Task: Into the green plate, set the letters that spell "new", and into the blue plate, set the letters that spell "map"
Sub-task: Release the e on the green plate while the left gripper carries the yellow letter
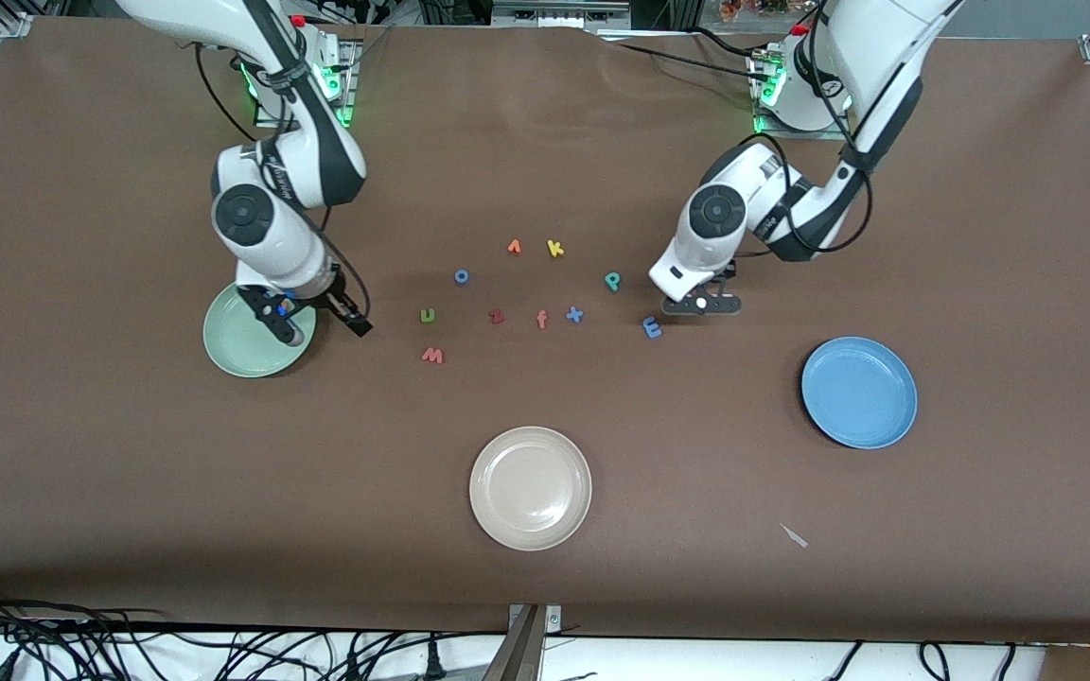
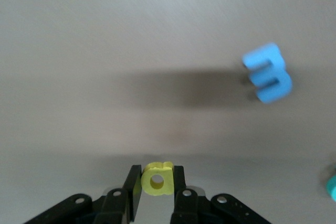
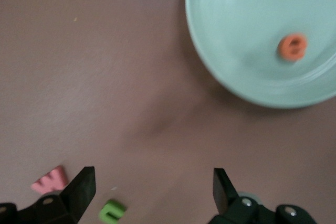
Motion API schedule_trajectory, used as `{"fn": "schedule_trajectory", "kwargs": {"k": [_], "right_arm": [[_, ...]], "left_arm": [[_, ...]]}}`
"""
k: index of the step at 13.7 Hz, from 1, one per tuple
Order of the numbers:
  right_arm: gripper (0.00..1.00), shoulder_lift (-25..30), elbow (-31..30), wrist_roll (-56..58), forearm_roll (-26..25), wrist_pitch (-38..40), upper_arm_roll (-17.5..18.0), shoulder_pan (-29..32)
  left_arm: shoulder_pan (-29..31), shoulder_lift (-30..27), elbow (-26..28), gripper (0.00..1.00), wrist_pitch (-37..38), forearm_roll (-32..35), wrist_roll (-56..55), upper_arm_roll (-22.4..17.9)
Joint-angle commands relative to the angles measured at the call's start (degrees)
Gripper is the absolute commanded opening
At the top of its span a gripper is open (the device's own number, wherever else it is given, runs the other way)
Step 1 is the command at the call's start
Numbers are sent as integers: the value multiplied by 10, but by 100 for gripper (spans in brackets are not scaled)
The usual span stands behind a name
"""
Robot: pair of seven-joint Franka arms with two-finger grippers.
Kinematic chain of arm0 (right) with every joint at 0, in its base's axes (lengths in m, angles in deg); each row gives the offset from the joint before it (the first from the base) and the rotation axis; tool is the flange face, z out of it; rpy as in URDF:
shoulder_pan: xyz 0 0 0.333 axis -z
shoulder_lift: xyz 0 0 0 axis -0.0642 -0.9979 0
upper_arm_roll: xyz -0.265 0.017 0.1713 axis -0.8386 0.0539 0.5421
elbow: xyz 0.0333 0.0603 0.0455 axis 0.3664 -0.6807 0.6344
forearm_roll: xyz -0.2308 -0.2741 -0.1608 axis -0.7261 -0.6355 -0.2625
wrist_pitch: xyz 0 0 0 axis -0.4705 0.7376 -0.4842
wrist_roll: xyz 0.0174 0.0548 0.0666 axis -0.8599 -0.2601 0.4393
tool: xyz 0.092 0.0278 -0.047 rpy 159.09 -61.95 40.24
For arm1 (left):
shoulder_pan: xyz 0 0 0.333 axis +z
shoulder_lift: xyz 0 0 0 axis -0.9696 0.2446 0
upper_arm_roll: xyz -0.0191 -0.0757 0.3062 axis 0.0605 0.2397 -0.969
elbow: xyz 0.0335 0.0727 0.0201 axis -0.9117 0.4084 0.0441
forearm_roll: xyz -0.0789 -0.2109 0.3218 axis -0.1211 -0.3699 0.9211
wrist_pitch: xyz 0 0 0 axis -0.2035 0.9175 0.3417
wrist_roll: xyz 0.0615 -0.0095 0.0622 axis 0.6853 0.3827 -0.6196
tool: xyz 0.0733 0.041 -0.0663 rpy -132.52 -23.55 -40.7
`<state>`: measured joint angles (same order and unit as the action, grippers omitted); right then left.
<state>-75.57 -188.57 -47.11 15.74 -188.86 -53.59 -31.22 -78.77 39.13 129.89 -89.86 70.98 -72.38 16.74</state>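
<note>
My left gripper [image 2: 157,178] is shut on the yellow a [image 2: 157,180], low over the table [image 1: 701,305] beside the blue m [image 1: 652,327] [image 2: 269,73]. The teal p [image 1: 612,280] lies close by. My right gripper [image 1: 318,326] [image 3: 152,187] hangs open and empty over the edge of the green plate [image 1: 242,355] [image 3: 247,30]. The orange e [image 3: 292,46] lies in that plate. The green n [image 1: 428,316] [image 3: 112,211] and pink w [image 1: 432,356] [image 3: 50,180] lie on the table between that plate and the other letters. The blue plate [image 1: 859,392] holds nothing.
A beige plate [image 1: 531,487] sits nearer the front camera, mid-table. Loose letters lie in the middle: an orange angular one [image 1: 514,247], yellow k [image 1: 555,249], blue o [image 1: 461,276], dark red z [image 1: 496,317], reddish f [image 1: 541,320], blue x [image 1: 574,315].
</note>
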Motion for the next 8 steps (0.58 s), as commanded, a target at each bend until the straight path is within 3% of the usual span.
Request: {"fn": "schedule_trajectory", "kwargs": {"k": [1, 5, 8], "right_arm": [[92, -60, 67, -118, 10, 8, 18, -18], [92, -91, 82, -283, 9, -12, 18, -60], [85, -116, 78, -310, 10, -43, 18, -74]], "left_arm": [[54, -5, -86, 9, 98, -17, 140, 5], [146, -23, -91, 9, 107, -14, 293, 4], [186, 20, -157, 9, 105, -3, 373, -8]]}}
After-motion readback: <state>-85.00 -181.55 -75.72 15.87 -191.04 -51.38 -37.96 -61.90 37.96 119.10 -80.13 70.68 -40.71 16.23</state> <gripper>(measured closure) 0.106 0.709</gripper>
